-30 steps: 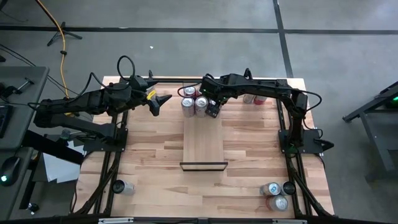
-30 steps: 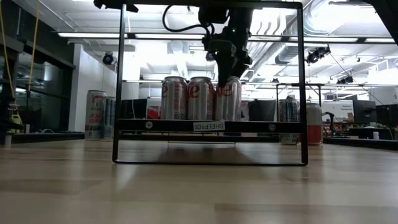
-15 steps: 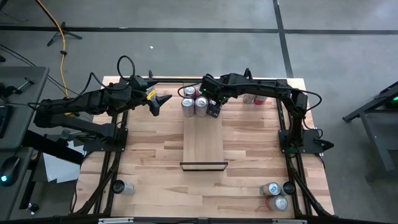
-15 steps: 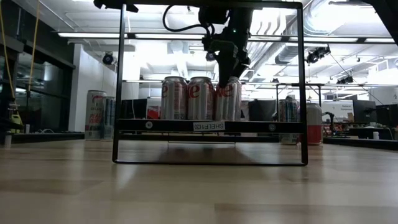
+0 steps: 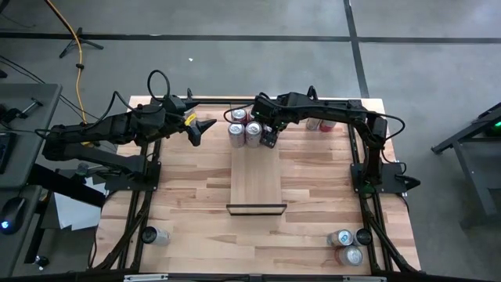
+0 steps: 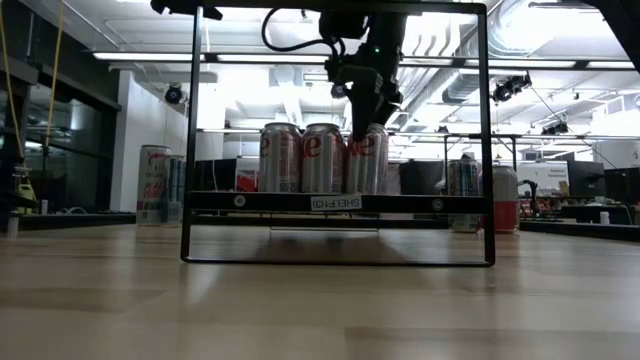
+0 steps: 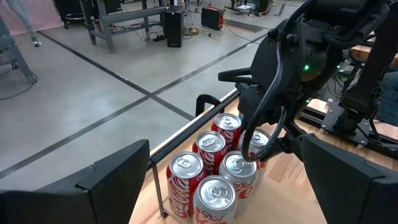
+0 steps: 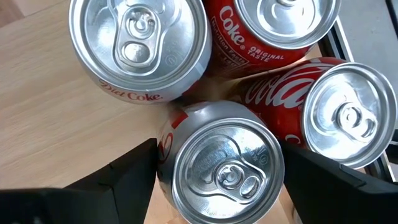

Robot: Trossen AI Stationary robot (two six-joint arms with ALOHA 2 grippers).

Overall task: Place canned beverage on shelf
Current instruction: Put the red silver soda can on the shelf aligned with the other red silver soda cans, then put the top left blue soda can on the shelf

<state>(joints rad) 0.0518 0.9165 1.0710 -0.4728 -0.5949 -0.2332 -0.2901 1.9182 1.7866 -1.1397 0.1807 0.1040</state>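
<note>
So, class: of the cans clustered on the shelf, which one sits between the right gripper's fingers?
The silver can at the cluster's edge: the right gripper has a finger on each side of it, while the neighbouring Diet Coke can and red cans stand free.
</note>
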